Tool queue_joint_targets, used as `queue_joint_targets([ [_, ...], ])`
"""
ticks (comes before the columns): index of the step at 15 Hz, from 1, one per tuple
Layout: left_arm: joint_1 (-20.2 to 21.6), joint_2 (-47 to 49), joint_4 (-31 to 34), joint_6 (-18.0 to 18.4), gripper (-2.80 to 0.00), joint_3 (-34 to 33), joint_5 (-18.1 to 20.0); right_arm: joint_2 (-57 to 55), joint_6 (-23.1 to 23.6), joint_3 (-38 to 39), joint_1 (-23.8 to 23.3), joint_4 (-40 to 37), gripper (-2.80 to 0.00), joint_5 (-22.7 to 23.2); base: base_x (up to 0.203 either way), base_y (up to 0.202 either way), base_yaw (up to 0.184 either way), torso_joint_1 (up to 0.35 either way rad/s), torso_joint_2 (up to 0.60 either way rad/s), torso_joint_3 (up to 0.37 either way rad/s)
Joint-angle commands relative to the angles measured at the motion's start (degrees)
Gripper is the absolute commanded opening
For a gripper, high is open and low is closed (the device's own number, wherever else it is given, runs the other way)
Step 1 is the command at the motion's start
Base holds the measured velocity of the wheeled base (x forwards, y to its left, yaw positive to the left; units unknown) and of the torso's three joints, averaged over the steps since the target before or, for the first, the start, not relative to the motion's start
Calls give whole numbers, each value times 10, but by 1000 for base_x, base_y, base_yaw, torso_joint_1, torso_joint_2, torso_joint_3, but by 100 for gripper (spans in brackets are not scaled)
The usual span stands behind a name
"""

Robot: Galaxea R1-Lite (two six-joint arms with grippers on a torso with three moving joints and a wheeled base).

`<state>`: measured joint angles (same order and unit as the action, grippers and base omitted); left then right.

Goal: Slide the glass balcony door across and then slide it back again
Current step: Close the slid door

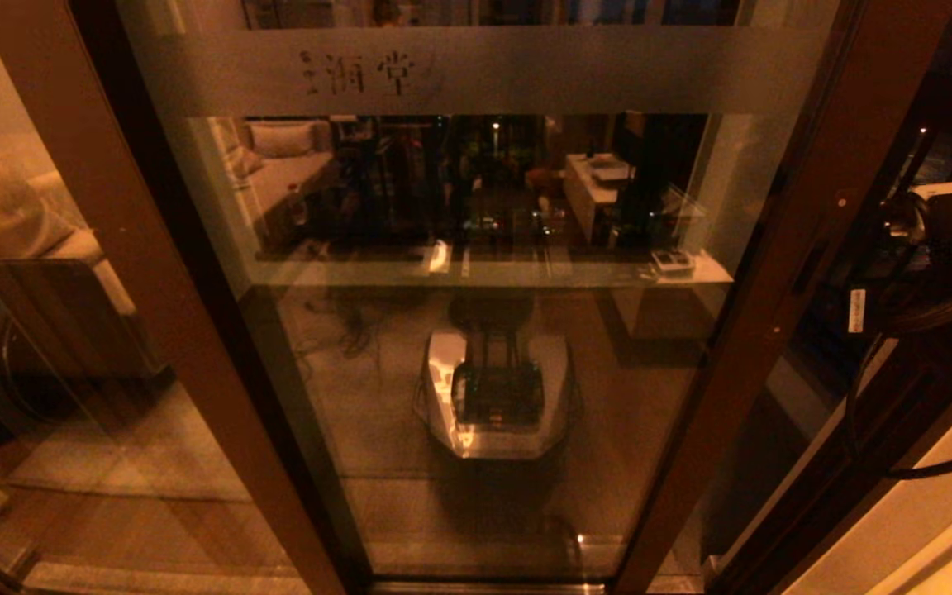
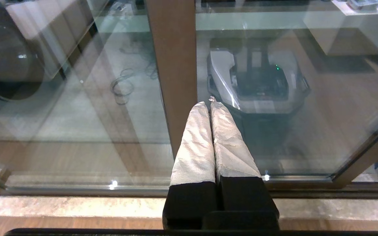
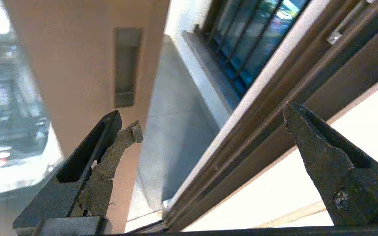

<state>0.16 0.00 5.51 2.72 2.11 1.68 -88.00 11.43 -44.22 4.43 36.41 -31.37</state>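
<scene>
The glass balcony door [image 1: 484, 372] fills the head view, with its frosted band [image 1: 525, 70] of faint characters across the top. A slim handle slot [image 1: 809, 266] sits in its right stile, and a dark gap shows between that stile and the outer frame. My right arm [image 1: 951, 264] reaches in at the right edge. In the right wrist view, my right gripper [image 3: 208, 126] is open and holds nothing. It is close to the stile but apart from the handle slot [image 3: 126, 65]. My left gripper [image 2: 210, 104] is shut and empty, low before the door glass [image 2: 307, 131].
A narrower brown-framed panel [image 1: 71, 372] overlaps on the left, its stile [image 2: 172, 65] just beyond the left fingertips. The outer frame rails [image 3: 274, 108] and black-barred railing windows [image 3: 251, 39] lie right. A stone sill [image 2: 61, 206] and floor track [image 2: 77, 191] run below. A pale wall [image 1: 939, 512] stands lower right.
</scene>
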Motion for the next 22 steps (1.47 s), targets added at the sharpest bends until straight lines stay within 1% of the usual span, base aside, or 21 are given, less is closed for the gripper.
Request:
queue_joint_targets([
  [1,0,1,0,0,-280,0,0,-26,1,-21,2,1,0,-6,0,0,0,0,0,0],
  [2,0,1,0,0,-280,0,0,-38,1,-36,1,-8,0,-12,0,0,0,0,0,0],
  [4,0,1,0,0,-280,0,0,-46,1,-71,-1,-45,0,-48,0,0,0,0,0,0],
  [6,0,1,0,0,-280,0,0,-20,-10,-88,5,-114,0,-82,0,0,0,0,0,0],
  [7,0,1,0,0,-280,0,0,0,-39,-95,18,-174,0,-89,0,0,0,0,0,0],
  [8,0,1,0,0,-280,0,0,17,-84,-106,36,-257,0,-92,0,0,0,0,0,0],
  [10,0,1,0,0,-280,0,0,24,-211,-162,77,-433,0,-94,0,0,0,0,0,0],
  [11,0,1,0,0,-280,0,0,13,-252,-189,91,-475,0,-95,0,0,0,0,0,0],
  [12,0,1,0,0,-280,0,0,5,-266,-200,103,-484,0,-95,0,0,0,0,0,0],
  [15,0,1,0,0,-280,0,0,-6,-263,-207,100,-461,0,-94,0,0,0,0,0,0],
  [17,0,1,0,0,-280,0,0,-26,-249,-205,91,-408,0,-94,0,0,0,0,0,0],
  [19,0,1,0,0,-280,0,0,-49,-212,-201,78,-339,0,-94,0,0,0,0,0,0],
  [20,0,1,0,0,-280,0,0,-57,-196,-199,67,-320,0,-94,0,0,0,0,0,0],
  [22,0,1,0,0,-280,0,0,-64,-186,-198,49,-312,0,-94,0,0,0,0,0,0],
])
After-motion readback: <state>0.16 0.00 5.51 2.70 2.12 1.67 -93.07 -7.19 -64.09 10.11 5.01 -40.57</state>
